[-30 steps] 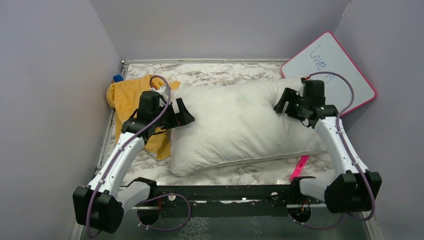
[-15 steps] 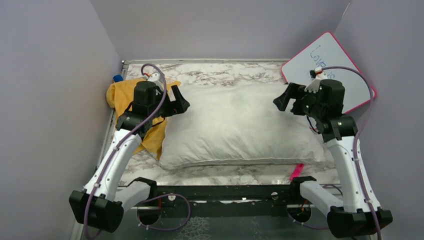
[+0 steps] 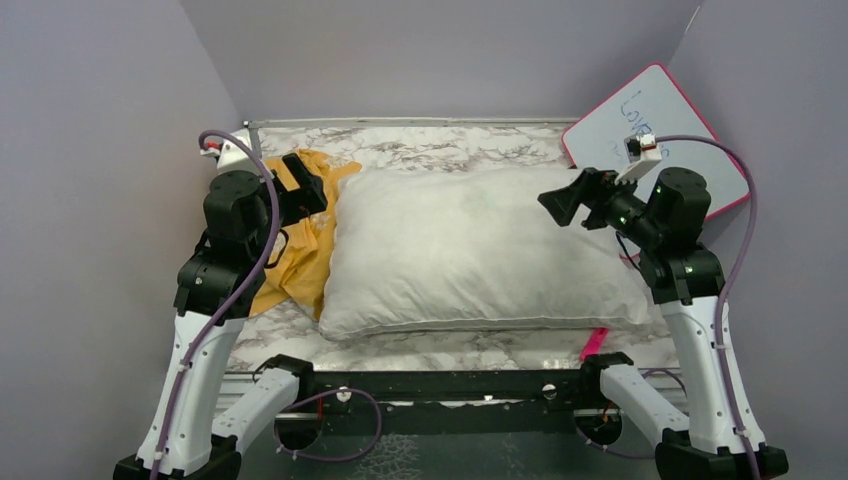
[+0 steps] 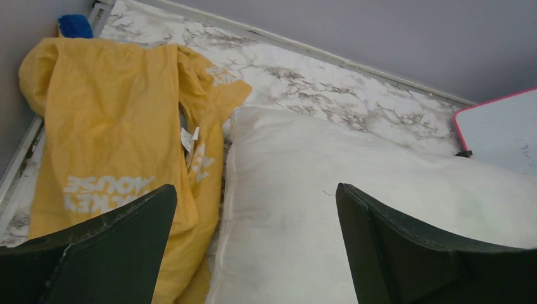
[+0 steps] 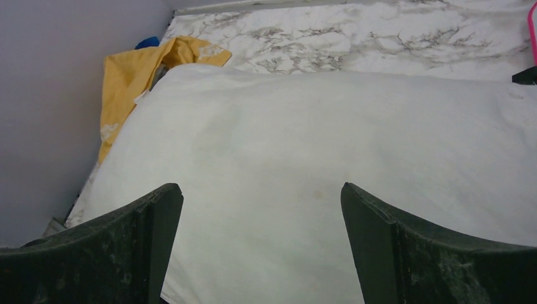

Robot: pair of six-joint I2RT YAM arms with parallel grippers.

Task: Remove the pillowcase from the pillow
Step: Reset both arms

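Claws: left claw spread wide, empty, above pillowcase; right claw spread wide, empty, above pillow.

My arms are white shells with black joints and purple cables alongside; my left tool and right tool are black.

Soft, even light; faint shadows

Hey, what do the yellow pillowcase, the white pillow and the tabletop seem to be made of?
Pillowcase: thin cloth, matte orange-yellow; it lies in soft folds, with white printed lettering.
Pillow: white fabric shell over soft filling, judging by its plump shape and fine wrinkles.
Tabletop: marble-look, white with grey veins; real stone or printed laminate, cannot tell.
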